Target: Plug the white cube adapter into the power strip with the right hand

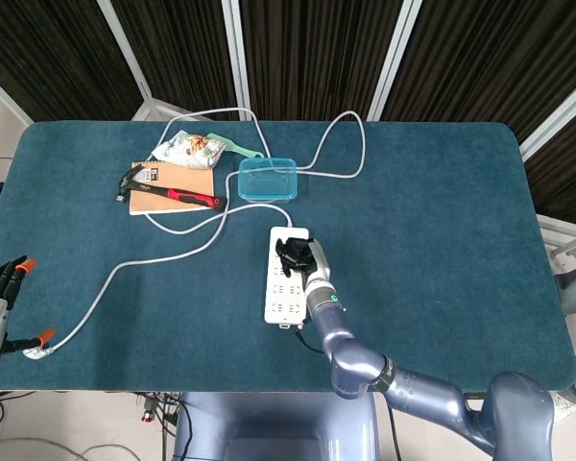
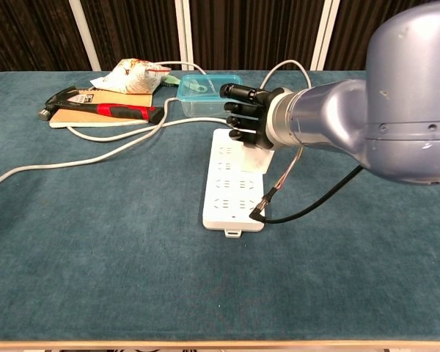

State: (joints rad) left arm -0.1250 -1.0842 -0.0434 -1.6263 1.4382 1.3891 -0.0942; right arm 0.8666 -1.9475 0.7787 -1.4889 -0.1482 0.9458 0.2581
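One right robot hand [image 2: 246,117] grips one white cube adapter [image 2: 258,155] over one power strip [image 2: 233,192].

Even, diffuse light falls from overhead on the teal counter [image 1: 442,211], leaving only faint, soft shadows under the power strip [image 2: 235,187] and the cable [image 1: 173,252], with no hard glare on the cloth. In the chest view the right arm's grey shell [image 2: 381,110] carries broad soft highlights and, being close to the lens, looks slightly soft, while the counter's far edge stays sharp. The head view bows the counter's edges a little towards its corners, and the dark curtains [image 1: 307,48] behind stay dim.
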